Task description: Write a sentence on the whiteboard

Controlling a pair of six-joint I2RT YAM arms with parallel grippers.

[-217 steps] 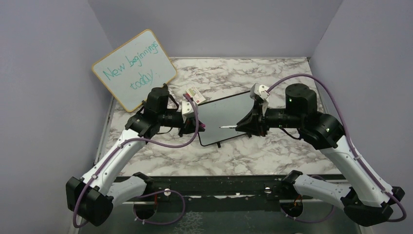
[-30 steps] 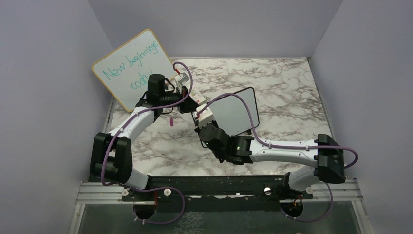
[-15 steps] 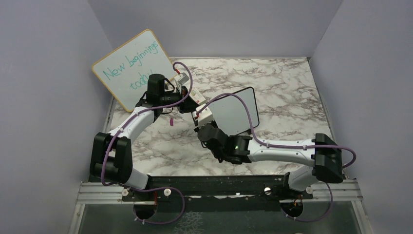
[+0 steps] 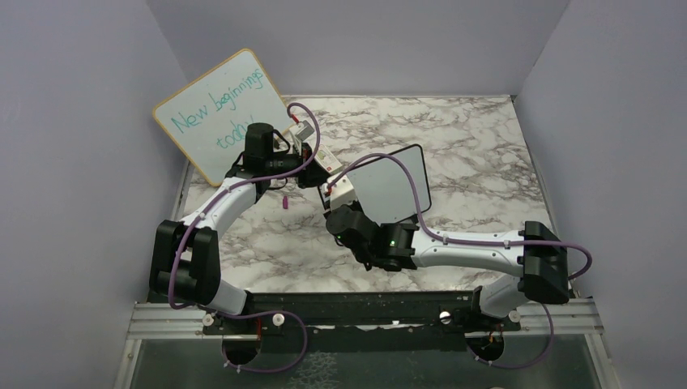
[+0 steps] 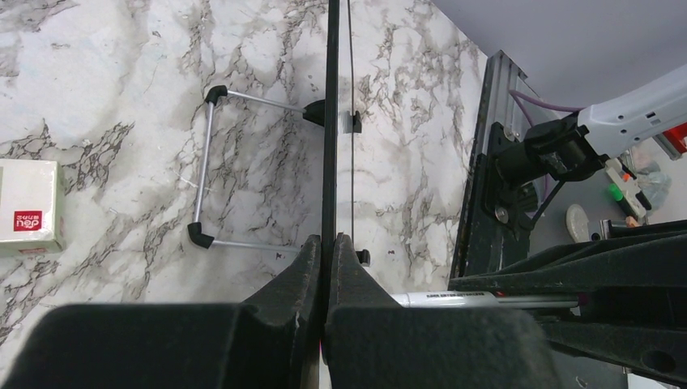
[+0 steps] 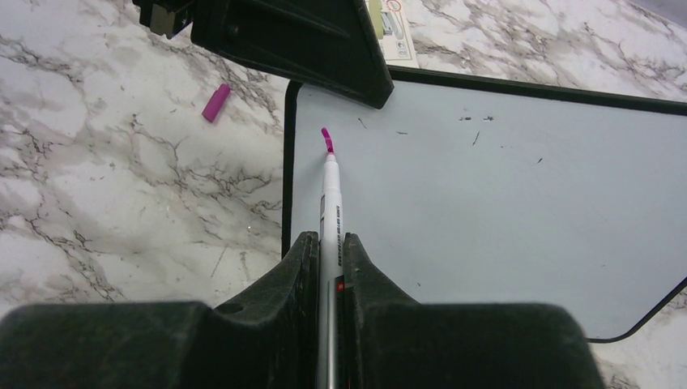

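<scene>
Big teal-lettered board (image 4: pixel 219 113) leans at 10 o'clock, not the target. Pink cap (image 4: pixel 285 203) lies loose on the surface (image 4: pixel 470 130), near the whiteboard (image 4: pixel 393 190) at its 9 o'clock. The whiteboard is mid-surface, with only a short pink stroke on it yet. Left hand (image 5: pixel 326 243) is clamped shut on its thin left edge only, so pen pressure could pivot the board or slip it out of that pinch. Marker (image 6: pixel 330 194) tip is at the board's 10 o'clock corner, close to the frame and the left hand, so a stroke may run off or bump them. Right hand (image 6: pixel 328 243) is closed tight on the marker, and the barrel could slide back when pressed.
</scene>
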